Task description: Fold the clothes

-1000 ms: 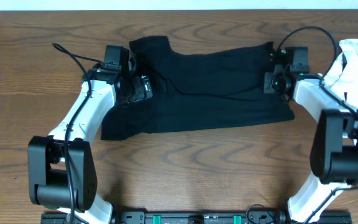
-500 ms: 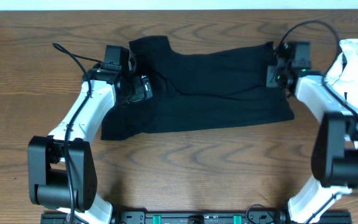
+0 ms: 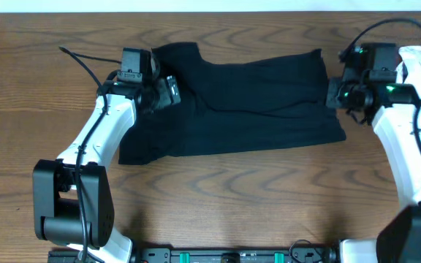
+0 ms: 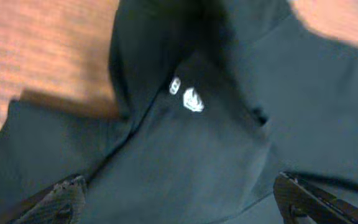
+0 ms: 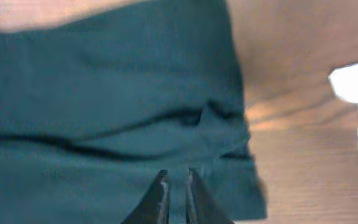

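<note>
The clothes, a black T-shirt (image 3: pixel 247 102), lie folded into a wide band across the far middle of the table. My left gripper (image 3: pixel 168 91) hovers over the shirt's left end with its jaws wide open and nothing between them. In the left wrist view the small white logo (image 4: pixel 192 101) shows on the cloth ahead of the gripper (image 4: pixel 179 199). My right gripper (image 3: pixel 335 95) hangs at the shirt's right edge, shut and empty. In the right wrist view its fingers (image 5: pixel 176 190) stand together above the shirt's (image 5: pixel 104 93) right hem.
A white garment (image 3: pixel 419 62) lies at the far right edge of the table, behind the right arm, and shows as a bright patch (image 5: pixel 356 106) in the right wrist view. Bare wooden tabletop (image 3: pixel 232 197) stretches in front of the shirt.
The right arm has pulled back to the right, off the shirt's edge, and its jaws have closed. The left gripper has shifted slightly toward the far side and stays open.
</note>
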Available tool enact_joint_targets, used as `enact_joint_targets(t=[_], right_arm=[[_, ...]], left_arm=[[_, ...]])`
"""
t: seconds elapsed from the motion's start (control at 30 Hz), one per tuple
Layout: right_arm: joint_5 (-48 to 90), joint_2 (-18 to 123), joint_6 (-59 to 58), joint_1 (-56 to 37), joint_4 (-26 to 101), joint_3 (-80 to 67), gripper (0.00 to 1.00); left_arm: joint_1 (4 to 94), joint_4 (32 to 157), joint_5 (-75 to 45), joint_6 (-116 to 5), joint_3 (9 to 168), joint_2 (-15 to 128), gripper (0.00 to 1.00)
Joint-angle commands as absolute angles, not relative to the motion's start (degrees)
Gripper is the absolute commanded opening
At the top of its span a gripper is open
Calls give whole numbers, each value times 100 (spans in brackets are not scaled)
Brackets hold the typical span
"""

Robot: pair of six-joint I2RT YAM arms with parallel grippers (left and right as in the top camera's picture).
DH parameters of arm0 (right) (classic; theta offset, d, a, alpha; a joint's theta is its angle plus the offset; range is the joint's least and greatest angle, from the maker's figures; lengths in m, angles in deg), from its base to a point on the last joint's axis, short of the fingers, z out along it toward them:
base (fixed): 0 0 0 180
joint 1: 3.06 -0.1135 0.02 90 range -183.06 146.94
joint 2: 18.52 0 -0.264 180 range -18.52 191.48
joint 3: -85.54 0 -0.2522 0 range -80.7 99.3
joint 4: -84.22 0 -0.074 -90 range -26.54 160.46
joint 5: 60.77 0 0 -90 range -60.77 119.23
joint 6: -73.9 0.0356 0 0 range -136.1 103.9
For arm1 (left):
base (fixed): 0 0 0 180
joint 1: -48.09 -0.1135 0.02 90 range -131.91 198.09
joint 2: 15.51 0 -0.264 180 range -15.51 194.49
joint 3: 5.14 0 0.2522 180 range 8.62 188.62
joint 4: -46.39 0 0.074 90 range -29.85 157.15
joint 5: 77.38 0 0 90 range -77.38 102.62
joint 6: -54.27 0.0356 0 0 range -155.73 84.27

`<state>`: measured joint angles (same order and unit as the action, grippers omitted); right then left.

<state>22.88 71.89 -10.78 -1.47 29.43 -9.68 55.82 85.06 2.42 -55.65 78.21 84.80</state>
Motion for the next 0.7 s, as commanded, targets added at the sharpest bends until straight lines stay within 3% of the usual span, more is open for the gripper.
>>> enact_joint_targets(t=[0.0, 0.07, 0.2, 0.23, 0.27, 0.63, 0.67], right_arm=[[2176, 7525, -1083, -136, 3032, -1219, 2], [2172, 7737, -1107, -136, 3176, -1309, 1], [2163, 8249, -1325, -136, 3428, -1326, 1], [2165, 8404, -1349, -138, 3520, -1326, 1], [2163, 8540, -1362, -136, 3603, -1326, 1], [2172, 9392, -1351, -110, 3286, -1326, 1], [2194, 9401, -1343, -110, 3089, -1326, 1]], left_arm=[[5584, 8515, 212, -5598, 7805, 8522, 98], [5584, 8565, 135, -5598, 7805, 8522, 100], [5584, 9039, 116, -5598, 7792, 8537, 37], [5584, 9122, 129, -5600, 7748, 8546, 25], [5584, 9142, 127, -5600, 7692, 8563, 20], [5584, 9214, 168, -5681, 7130, 9090, 19], [5584, 9286, 170, -5753, 7091, 9132, 13]])
